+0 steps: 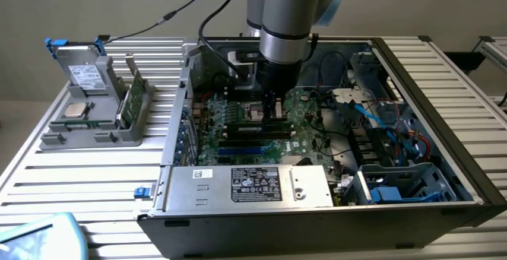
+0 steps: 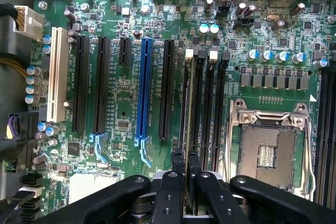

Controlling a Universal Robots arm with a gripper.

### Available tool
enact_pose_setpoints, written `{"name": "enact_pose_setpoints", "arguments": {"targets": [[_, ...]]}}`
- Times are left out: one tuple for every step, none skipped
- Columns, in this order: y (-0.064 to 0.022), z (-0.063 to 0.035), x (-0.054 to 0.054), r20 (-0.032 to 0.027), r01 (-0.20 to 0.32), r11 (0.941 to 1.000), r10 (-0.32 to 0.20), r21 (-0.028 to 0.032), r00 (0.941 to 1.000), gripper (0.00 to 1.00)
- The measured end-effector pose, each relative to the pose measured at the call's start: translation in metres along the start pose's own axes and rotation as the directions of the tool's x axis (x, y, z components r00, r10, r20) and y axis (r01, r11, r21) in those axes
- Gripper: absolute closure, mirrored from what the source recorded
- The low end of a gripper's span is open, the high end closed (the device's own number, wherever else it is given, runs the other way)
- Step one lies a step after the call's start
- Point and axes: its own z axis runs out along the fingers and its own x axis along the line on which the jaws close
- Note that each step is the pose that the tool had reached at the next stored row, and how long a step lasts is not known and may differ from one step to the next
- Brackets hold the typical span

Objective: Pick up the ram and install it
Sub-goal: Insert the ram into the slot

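Observation:
The ram (image 2: 188, 103) stands on edge along a black memory slot (image 2: 195, 103) of the motherboard, right beside the open processor socket (image 2: 268, 150). My gripper (image 2: 185, 167) comes straight down over it, and its two black fingers (image 2: 177, 167) are closed against the stick's sides near its middle. In the exterior view the gripper (image 1: 276, 113) hangs inside the open computer case, low over the board. There the ram (image 1: 255, 127) shows as a dark strip in the slots just in front of the socket.
A blue expansion slot (image 2: 144, 93) and black slots lie beside the memory slots. Cables and drive bays (image 1: 396, 171) crowd the case at the exterior view's right. The power supply (image 1: 249, 186) sits at the front. A grey holder (image 1: 91, 132) outside carries a wider green card (image 1: 136, 97) and a silver processor chip (image 1: 75, 110).

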Motion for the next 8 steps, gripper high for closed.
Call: {"name": "enact_pose_setpoints", "arguments": {"targets": [[0.0001,0.0008,0.0,-0.0002,0.0,1.0,0.0,-0.0001,1.0,0.86],[0.0001,0.0015,-0.0001,-0.0003,0.0,1.0,0.0,-0.0001,1.0,0.86],[0.0,0.0021,-0.0001,-0.0005,0.0,1.0,0.0,-0.0002,1.0,0.86],[0.0001,0.0023,0.0,-0.0006,0.0,1.0,0.0,-0.0003,1.0,0.86],[0.0001,0.0023,0.0,-0.0007,0.0,1.0,0.0,-0.0003,1.0,0.86],[0.0001,0.0023,0.0,-0.0008,0.0,1.0,0.0,-0.0004,1.0,0.86],[0.0001,0.0025,-0.0001,-0.0005,0.0,1.0,0.0,-0.0002,1.0,0.86],[0.0001,0.0026,-0.0001,-0.0005,0.0,1.0,0.0,-0.0003,1.0,0.86]]}}
